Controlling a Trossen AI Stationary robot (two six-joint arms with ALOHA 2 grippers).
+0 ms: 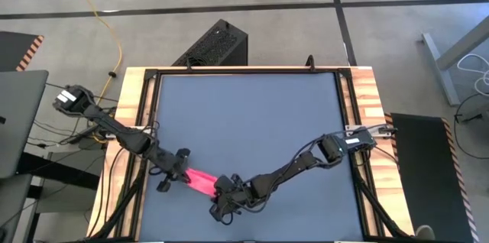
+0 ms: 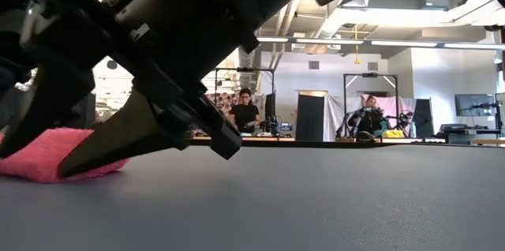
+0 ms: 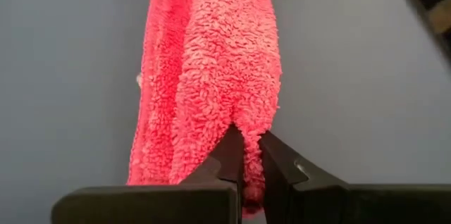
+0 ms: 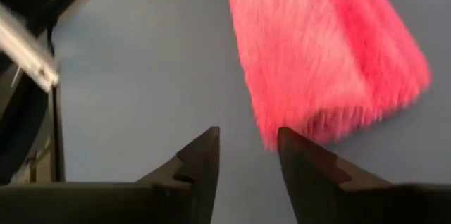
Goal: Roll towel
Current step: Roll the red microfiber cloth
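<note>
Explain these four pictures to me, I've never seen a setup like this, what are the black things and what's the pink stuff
The black things are two robot arms working at a grey table, each ending in a two-finger gripper. The pink stuff is a small towel, lying as a folded strip between them.

One picture looks straight down from above. One sits at table height, looking across into the room, where people sit far behind. The other two come from cameras on the arms' wrists, looking past their own fingers.

The left gripper is shut, pinching one end of the towel. The right gripper is open at the other end, holding nothing; the towel lies just ahead of its fingers.
</note>
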